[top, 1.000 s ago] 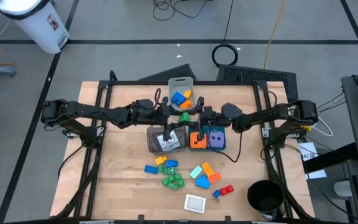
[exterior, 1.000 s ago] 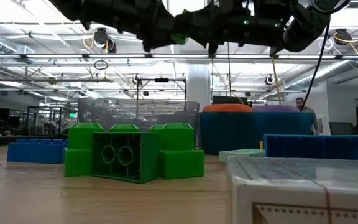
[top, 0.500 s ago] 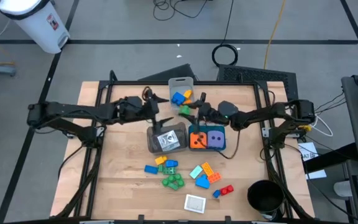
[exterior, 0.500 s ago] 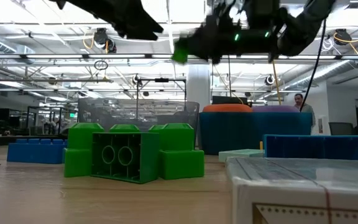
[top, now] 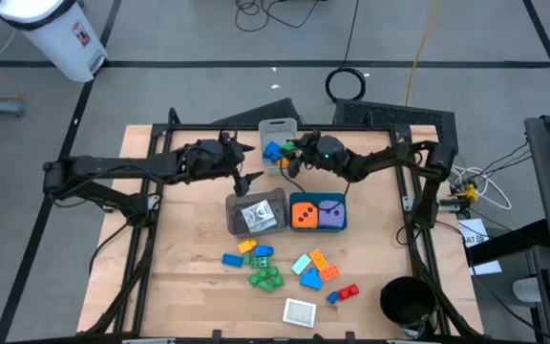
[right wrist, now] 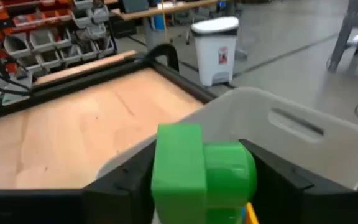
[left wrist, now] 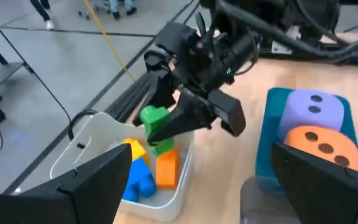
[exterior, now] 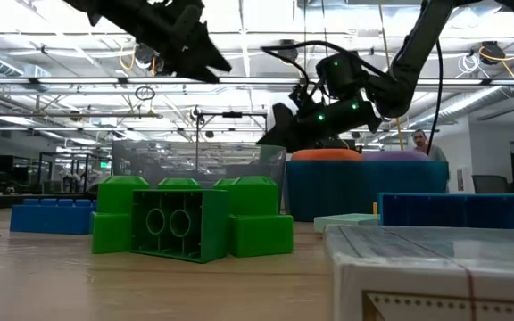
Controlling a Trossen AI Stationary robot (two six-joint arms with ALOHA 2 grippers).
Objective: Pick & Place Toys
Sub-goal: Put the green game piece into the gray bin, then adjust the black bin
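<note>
A green brick [left wrist: 154,118] hangs over the pale grey bin [top: 277,127] at the table's far middle, with my right gripper [top: 292,159] shut on it. The bin holds blue, orange and yellow bricks [left wrist: 143,171]. My left gripper [top: 248,162] stands open just left of the bin, with nothing between its fingers. An orange die [top: 304,215] and a purple die [top: 330,212] sit in the teal bin [top: 344,227]. A white-edged card [top: 256,217] lies in the grey bin. More bricks [top: 264,277] and a card [top: 300,311] lie on the near table. My right gripper pinches the green brick by two opposite sides [right wrist: 166,174] between its two fingers, at their free ends. The fingers come nearly level from the table's right. The brick is lifted clear, above the pale grey bin's open top.
The grey bin [top: 235,218] and the teal bin stand side by side mid-table. A black cup [top: 407,301] stands at the near right corner. Bare wood lies at the table's left and right sides. A black frame rail [top: 285,127] runs along the far edge.
Both grippers met at the green brick above the bins. My left gripper has opened, let go and drawn back toward the table's left. My right gripper has carried the brick toward the far edge and down, over the pale grey bin.
</note>
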